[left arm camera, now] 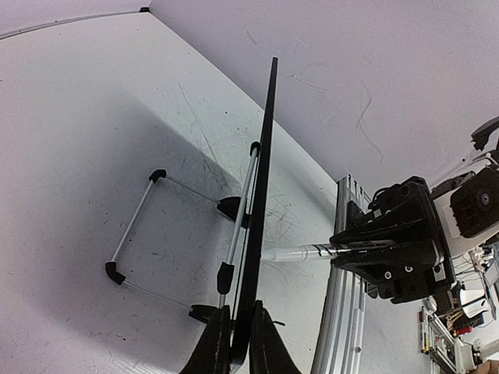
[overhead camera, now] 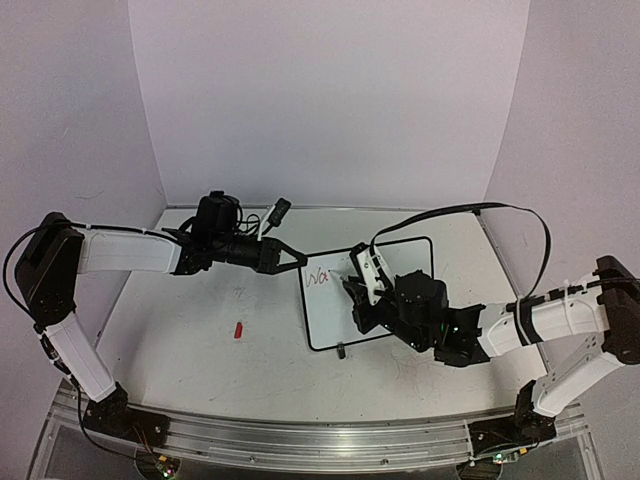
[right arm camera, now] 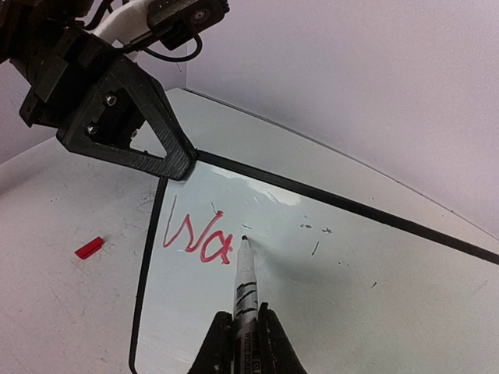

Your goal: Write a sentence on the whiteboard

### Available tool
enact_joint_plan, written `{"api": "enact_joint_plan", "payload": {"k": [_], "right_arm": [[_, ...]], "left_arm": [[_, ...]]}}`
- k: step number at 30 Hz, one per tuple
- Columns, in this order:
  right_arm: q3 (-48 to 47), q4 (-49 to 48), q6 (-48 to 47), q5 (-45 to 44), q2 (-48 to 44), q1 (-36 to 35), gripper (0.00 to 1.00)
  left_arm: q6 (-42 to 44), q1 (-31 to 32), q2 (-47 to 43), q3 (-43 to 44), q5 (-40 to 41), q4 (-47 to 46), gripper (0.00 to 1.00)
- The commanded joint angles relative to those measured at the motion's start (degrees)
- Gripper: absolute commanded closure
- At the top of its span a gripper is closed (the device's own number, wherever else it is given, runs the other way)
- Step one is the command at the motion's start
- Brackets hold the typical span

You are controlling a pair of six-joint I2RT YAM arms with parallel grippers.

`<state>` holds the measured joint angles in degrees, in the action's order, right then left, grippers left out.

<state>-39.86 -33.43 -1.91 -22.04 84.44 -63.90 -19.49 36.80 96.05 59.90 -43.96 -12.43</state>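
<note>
Gripping the marker (right arm camera: 245, 284) tightly, right jaws hold its tip just right of the sentence (right arm camera: 195, 240); left jaws clamp the whiteboard (right arm camera: 351, 288) edge.

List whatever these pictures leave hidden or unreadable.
- Top view: the right end effector covers much of the small black-framed whiteboard.
- Left wrist view: the board is edge-on, hiding the red handwritten letters.
- Right wrist view: print on the white marker pen is blurred; picture edge crops the board.
</note>
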Motion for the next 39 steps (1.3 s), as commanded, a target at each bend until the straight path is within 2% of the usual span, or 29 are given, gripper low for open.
{"api": "enact_joint_plan", "payload": {"k": [1,21,39], "right_arm": [[0.1,0.02,1.36,-0.8,0.46,0.19,1.0],[2.48,2.25,6.1,1.14,-0.68,0.04,1.0],[-0.52,-0.88,3.5,-1.92,0.32,0.15,1.0]], "left_arm": [[-0.08,-0.02,-2.66,0.84,-1.27,-1.46,0.91],[-0.1,0.01,-2.55,0.92,-1.32,-1.46,0.91],[-0.2,-0.01,-2.6,0.94,-1.59,-1.46,0.91]]}}
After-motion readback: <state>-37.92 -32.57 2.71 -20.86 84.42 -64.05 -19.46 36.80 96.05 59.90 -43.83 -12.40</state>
